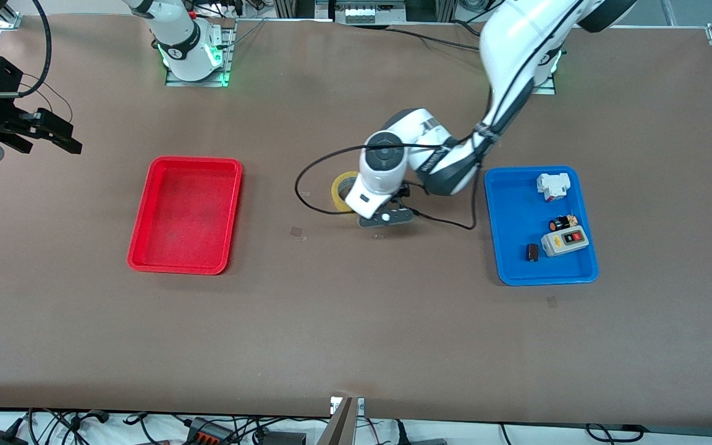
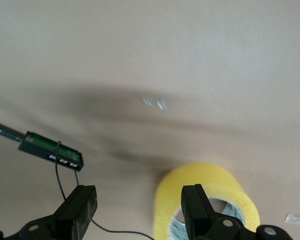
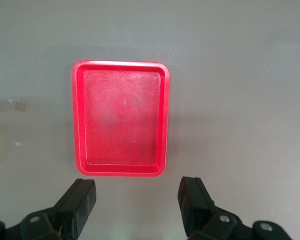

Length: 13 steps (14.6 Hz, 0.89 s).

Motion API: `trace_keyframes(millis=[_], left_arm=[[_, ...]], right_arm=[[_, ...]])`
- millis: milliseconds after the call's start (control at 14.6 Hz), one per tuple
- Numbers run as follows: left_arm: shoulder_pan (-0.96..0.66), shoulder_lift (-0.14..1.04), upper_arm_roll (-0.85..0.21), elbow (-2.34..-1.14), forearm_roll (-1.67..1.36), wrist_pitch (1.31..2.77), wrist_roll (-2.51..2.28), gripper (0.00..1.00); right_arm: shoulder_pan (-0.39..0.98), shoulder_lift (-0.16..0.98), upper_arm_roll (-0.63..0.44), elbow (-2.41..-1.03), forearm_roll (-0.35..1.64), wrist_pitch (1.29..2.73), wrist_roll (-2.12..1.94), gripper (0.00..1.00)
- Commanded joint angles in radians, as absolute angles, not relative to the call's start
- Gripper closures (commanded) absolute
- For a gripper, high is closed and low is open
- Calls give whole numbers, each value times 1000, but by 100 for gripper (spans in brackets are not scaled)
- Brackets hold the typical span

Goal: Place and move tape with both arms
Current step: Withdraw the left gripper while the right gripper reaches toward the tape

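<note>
The left arm reaches down from its base to the middle of the table, and its left gripper (image 2: 140, 210) sits low over the brown table (image 1: 356, 334), fingers spread wide apart. The tape (image 1: 342, 189) lies flat on the table between the red tray (image 1: 139, 247) and the blue tray (image 1: 504, 272), and in the left wrist view the yellow roll (image 2: 205, 187) is off to one side, one black finger (image 2: 196, 207) crossing in front of its pale core while the other finger stands clear over bare table. Nothing is clamped; the roll rests on its own. The right arm waits, its right gripper (image 1: 53, 133) held up at the right arm's end of the table, jaws apart and holding nothing, with the red tray (image 3: 120, 120) below it in the right wrist view. In the blue tray: a grey switch box (image 1: 565, 241) with a red button, a white block (image 1: 552, 185), and a small dark piece (image 1: 533, 252)
</note>
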<state>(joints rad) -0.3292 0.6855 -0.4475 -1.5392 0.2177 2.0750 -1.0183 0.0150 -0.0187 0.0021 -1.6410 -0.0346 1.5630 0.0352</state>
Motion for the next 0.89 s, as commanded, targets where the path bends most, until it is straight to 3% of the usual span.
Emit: trace_keyframes(millis=[0,274,548,822], left_arm=[[-249,580,-460,-1559,238,1988,-1019,0],[-128,494,-465,-1557,224,1881,-907,0],[7,391,-463,-1552,224,1768,-741,0],[152,298,-463,-1514,158,1659,-556,0]], right_arm=[[12,-20,9,-1629,-26,1551,28,1],[44,-20,9,-1632,-21,1542,48,1],[164,6,9,-1638,-18,1562,52,1],[264,41,11,-1704,-18,1658,136,2]])
